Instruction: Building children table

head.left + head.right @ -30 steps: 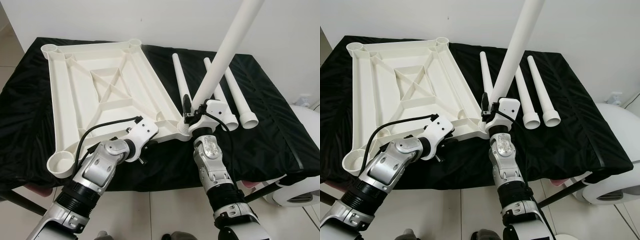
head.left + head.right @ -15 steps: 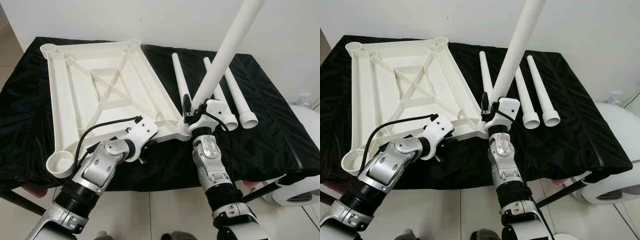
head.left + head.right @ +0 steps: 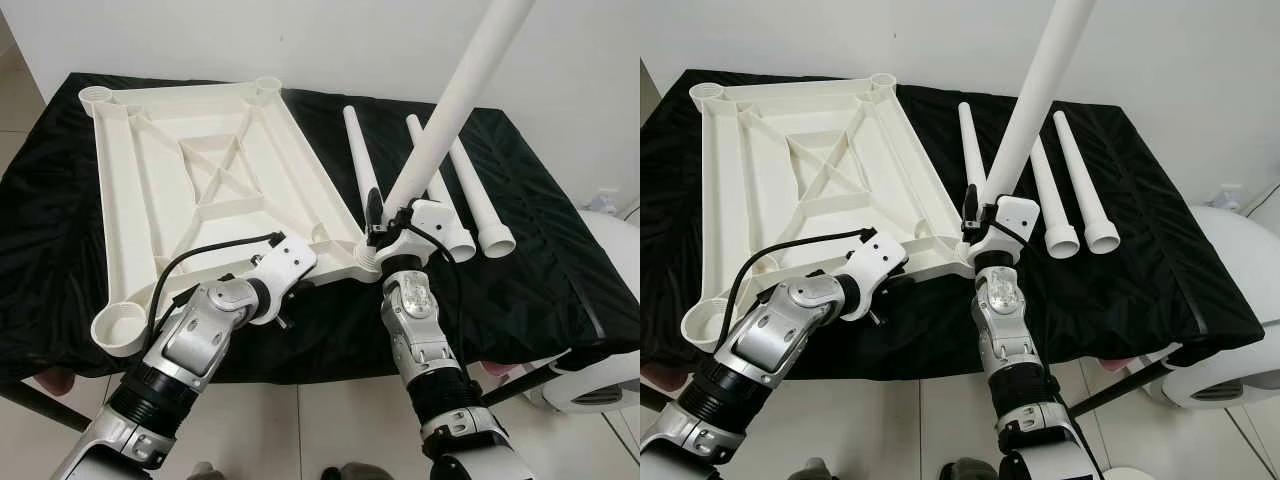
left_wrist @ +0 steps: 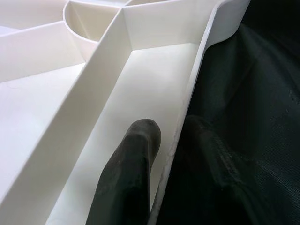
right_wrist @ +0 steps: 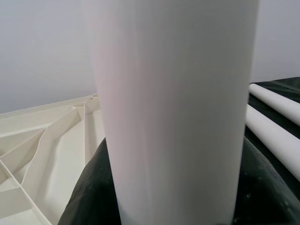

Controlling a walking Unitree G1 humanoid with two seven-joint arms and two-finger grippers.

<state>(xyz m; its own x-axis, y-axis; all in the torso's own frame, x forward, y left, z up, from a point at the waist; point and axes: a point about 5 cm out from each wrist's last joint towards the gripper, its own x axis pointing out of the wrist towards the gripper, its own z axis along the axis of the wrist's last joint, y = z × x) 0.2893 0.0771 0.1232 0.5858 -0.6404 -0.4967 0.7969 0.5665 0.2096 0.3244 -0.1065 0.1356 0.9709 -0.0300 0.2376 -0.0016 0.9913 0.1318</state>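
A white plastic tabletop [image 3: 200, 190] lies upside down on a black cloth-covered surface [image 3: 540, 260], its ribbed underside facing up, with round leg sockets at the corners. The left gripper [image 4: 171, 140] pinches the near rim of the tabletop: one black finger [image 4: 133, 154] rests inside the channel, the other presses the rim's outer face, so the jaws are clamped on that thin wall. The right gripper [image 3: 385, 228] is clamped around a long white table leg [image 3: 450, 110], which stands tilted, its lower end at the near right corner socket [image 3: 365, 258] and its upper end leaning up and away to the right. Whether the leg is fully seated in the socket cannot be told. Three more white legs [image 3: 440, 180] lie side by side on the cloth, just to the right of the tabletop, flared ends toward the robot. Judging by the thin ribbed moulding, the tabletop is probably light and fairly stiff, yet it could slide on the cloth, so holding its rim close to the socket makes sense. The leg looks hollow, light, rigid and smooth, likely slippery; a grip low down, near the socket, gives best control while it is pushed in.
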